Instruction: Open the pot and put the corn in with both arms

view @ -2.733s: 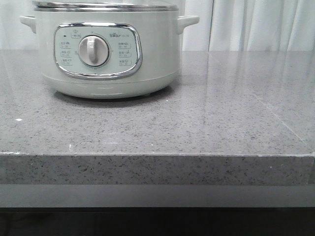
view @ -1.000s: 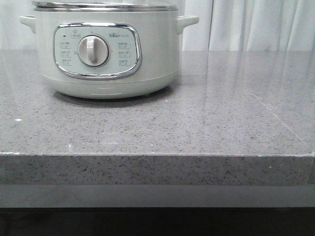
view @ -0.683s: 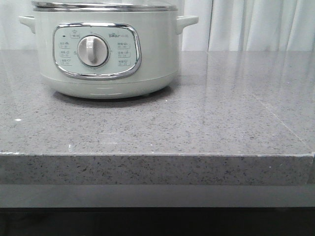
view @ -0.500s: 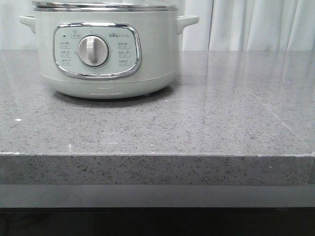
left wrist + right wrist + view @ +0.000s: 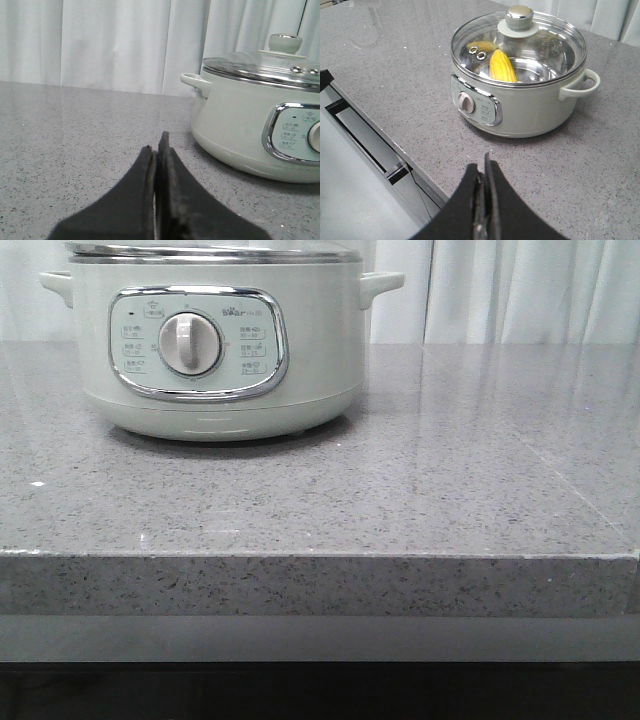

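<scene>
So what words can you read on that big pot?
"Bear", or close to it: a small brand word at the top of the control panel on the pot, only just readable.
Button labels around the white dial: too small and blurred to read.
Faint print on the glass lid: unreadable.
Nothing else carries writing.

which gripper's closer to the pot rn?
Left, judging by apparent size. The left gripper sits low beside the pot, shut. The right gripper, also shut, views it from higher up and farther back.
</scene>
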Available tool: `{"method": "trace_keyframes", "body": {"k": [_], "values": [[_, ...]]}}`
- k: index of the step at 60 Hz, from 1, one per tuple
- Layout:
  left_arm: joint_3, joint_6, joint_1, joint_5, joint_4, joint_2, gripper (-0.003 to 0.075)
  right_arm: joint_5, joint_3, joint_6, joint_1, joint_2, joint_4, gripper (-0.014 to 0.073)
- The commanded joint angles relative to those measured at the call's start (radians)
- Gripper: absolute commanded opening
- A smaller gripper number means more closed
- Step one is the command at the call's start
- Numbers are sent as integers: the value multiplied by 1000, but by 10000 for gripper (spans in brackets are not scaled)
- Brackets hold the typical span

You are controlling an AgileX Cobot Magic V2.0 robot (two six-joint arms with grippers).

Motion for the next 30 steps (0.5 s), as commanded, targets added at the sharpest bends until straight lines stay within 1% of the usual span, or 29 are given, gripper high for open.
{"method": "trace_keyframes", "body": {"k": [1, 30], "values": [[6, -10, 1, -73, 5, -19, -20, -73, -25, -6, -2, 1, 1, -65], [6, -10, 1, -80, 5, -19, -20, -73, -25, -6, -2, 1, 1, -65]]}}
